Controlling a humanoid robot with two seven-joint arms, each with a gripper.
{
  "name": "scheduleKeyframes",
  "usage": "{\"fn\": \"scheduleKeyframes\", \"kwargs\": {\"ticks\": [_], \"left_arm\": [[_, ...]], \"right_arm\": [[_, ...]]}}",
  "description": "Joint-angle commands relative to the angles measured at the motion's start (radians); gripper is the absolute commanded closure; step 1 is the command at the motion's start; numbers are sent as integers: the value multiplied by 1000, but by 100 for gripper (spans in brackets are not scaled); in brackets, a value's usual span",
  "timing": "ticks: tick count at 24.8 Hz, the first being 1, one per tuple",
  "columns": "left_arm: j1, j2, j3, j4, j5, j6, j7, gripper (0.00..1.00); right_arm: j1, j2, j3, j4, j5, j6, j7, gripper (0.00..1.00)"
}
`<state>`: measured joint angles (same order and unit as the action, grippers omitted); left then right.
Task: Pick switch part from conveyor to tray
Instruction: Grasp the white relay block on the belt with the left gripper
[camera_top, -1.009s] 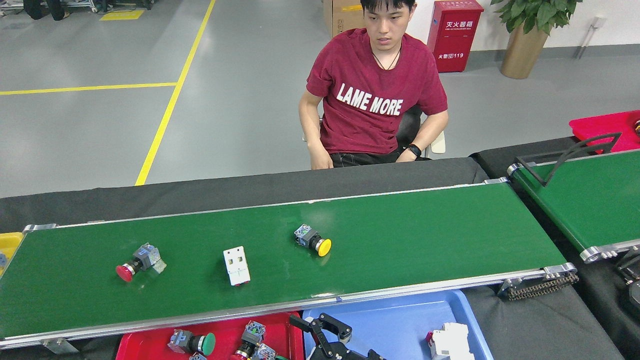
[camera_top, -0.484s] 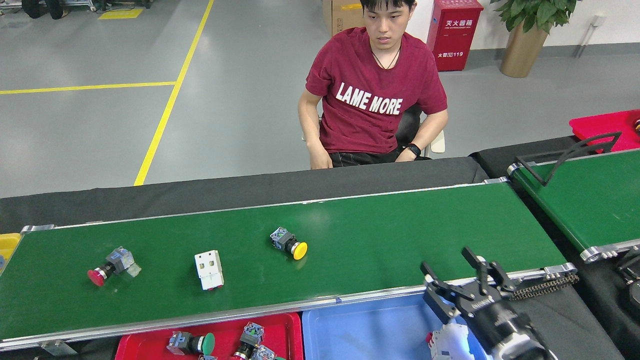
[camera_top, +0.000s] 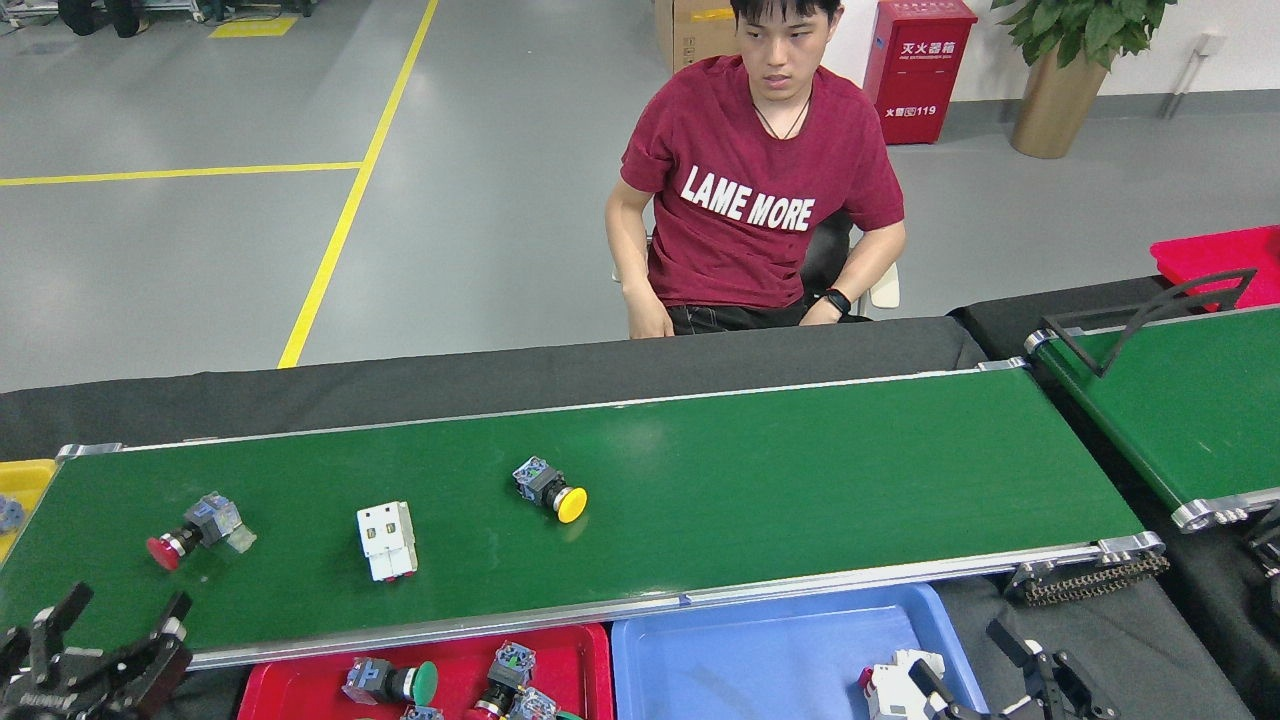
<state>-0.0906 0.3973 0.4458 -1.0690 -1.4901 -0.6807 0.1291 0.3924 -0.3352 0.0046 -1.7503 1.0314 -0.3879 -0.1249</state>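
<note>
- Smooth green conveyor, silver-railed, carries three parts: red-capped switch, boxy white block, yellow-domed switch.
- Left gripper, bottom-left: black fingers spread, empty.
- Right gripper, over blue plastic tray: spread, empty.

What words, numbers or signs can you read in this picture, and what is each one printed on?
"LAME MORE": white letters on the person's red T-shirt.
"119": white, after small Chinese characters, on the red cabinet at the back.
Larger white Chinese characters higher on that cabinet: too blurred to read confidently.
Cardboard box: markings unreadable.
</note>
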Motion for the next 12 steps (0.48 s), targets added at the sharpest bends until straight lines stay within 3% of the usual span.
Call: {"fn": "scheduleKeyframes", "kwargs": {"ticks": [1,4,10,12], "left_arm": [[-49,52,-67,66,-2,18,75,0],[-143,83,-150,207,-2,84,110,0],[-304,123,-271,416,-4,90,182,1],[-327,123,-308,446,-2,90,210,13]], "right_arm": [[0,-8,-11,-15,-2,-5,-18,2],[-4,10,-20,-15,-2,41,-18,2],[-76,81,-20,-14,-2,142,-13,2],[-121,91,-17,-11,2,192,-5,2]]}}
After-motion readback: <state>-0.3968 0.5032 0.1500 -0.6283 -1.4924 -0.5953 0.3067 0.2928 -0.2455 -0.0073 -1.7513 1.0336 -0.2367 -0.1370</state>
